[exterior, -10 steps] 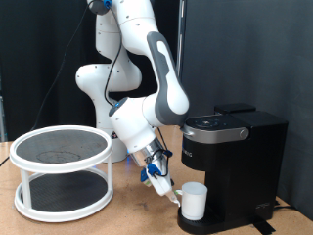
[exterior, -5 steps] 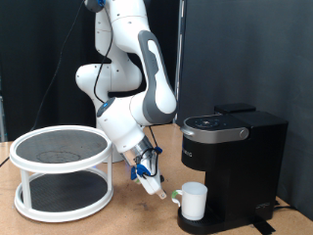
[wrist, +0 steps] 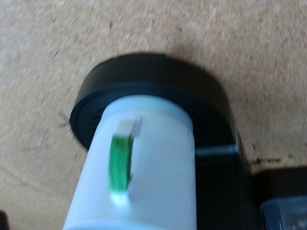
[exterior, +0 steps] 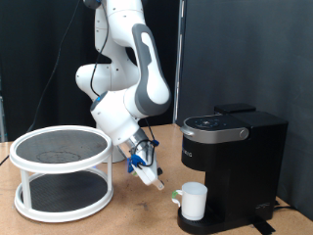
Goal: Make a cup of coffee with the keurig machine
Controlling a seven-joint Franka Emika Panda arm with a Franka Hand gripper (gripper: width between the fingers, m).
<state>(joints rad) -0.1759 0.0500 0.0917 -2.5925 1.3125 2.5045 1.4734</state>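
So at this point the cup [exterior: 193, 201] was already parked on the round drip base of the keurig machine [exterior: 233, 166], down in the lower right of the exterior view, lid on the machine closed. The gripper [exterior: 149, 175] hung in the air just left of the cup, near the middle of the frame and a bit above the table [exterior: 127, 220], not touching anything. Honestly couldn't tell if its fingers were apart or together, too small and blurry there. Over at the lower left sat a white two-tier round rack [exterior: 62, 168] with dark mesh shelves. In the wrist view the cup [wrist: 144, 182] filled the lower middle, green stripe along its handle, with the black base [wrist: 153, 81] behind it
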